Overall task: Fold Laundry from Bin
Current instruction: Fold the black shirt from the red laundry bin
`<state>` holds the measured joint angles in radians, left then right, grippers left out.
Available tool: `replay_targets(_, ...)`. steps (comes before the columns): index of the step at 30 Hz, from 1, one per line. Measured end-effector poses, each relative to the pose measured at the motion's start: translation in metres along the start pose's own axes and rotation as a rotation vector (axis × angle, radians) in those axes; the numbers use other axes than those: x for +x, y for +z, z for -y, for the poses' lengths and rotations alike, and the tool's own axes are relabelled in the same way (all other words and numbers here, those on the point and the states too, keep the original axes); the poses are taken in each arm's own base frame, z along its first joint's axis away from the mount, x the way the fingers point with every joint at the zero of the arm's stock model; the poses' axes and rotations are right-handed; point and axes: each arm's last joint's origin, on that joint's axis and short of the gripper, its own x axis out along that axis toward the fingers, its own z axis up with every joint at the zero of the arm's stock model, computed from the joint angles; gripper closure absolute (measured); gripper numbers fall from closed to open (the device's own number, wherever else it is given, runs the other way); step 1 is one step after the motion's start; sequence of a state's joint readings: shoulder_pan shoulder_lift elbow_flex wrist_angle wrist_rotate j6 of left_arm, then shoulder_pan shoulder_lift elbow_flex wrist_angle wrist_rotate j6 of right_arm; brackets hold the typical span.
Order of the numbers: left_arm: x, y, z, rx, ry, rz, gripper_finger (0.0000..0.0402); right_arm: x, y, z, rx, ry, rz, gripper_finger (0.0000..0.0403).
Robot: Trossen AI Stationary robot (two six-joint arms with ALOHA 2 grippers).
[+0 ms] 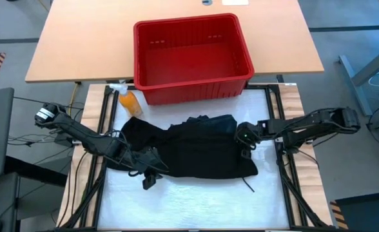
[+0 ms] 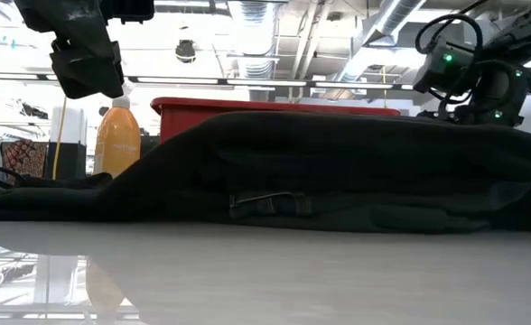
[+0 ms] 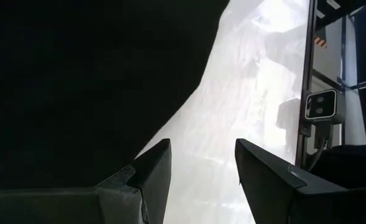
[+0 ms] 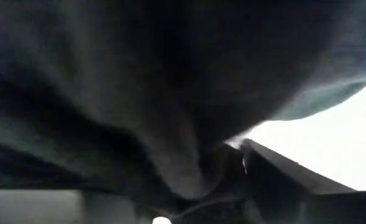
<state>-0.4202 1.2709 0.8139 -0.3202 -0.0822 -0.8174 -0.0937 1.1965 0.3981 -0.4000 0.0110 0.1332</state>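
Laundry [image 1: 196,151] — a heap of dark, near-black cloth — is lying spread across the middle of the white work mat [image 1: 196,206], reaching from the mat's left half to near its right edge, with one lobe trailing toward the far left corner. The bin [image 1: 193,87], a red ribbed crate, is sitting behind the heap at the mat's far edge, partly on the tan wooden desk [image 1: 73,45], and nothing is showing inside it from above. A small orange spray bottle [image 1: 130,101] is standing just beside the bin's near left corner. The left gripper [image 1: 149,175] is hovering above the heap's front left edge; its wrist camera is showing the two fingers [image 3: 155,168] standing apart over bare mat, the dark cloth lying just beside one of them — nothing is caught between them. The right gripper [image 1: 244,136] is pressing into the heap's right end, where cloth is filling its wrist view and bunching against one finger [image 4: 282,171]; whether its fingers are apart or clamped on the fabric cannot be told. From table height the heap is showing as a long, low mound with the bin's rim behind it.
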Motion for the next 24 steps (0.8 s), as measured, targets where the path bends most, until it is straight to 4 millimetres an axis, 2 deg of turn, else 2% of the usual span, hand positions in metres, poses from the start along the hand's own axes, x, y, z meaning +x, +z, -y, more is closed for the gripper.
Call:
replay_targets(3, -0.001, 0.0, 0.0, -0.004, 0.0, -0.001, 0.0235, 0.0, 0.0, -0.001, -0.004, 0.039, -0.003, 0.0227)
replay_targets(7, -0.009, 0.002, 0.001, -0.01, -0.018, 0.024, 0.0235, -0.005, 0.004, -0.004, 0.064, 0.129, -0.022, 0.0356)
replay_targets(8, -0.012, 0.003, 0.001, -0.011, -0.021, 0.04, 0.0235, -0.008, 0.005, -0.005, 0.078, 0.155, -0.038, 0.0369)
replay_targets(12, -0.024, 0.007, 0.001, -0.001, -0.011, 0.116, 0.0235, -0.029, 0.02, -0.011, 0.144, 0.212, -0.084, 0.0362)
replay_targets(17, -0.032, 0.011, 0.001, 0.034, 0.023, 0.203, 0.0235, -0.075, 0.041, -0.025, 0.131, 0.214, -0.162, 0.0355)
replay_targets(24, -0.03, 0.012, 0.0, 0.109, 0.089, 0.247, 0.0235, -0.138, 0.06, -0.052, 0.169, 0.295, -0.222, 0.0356)
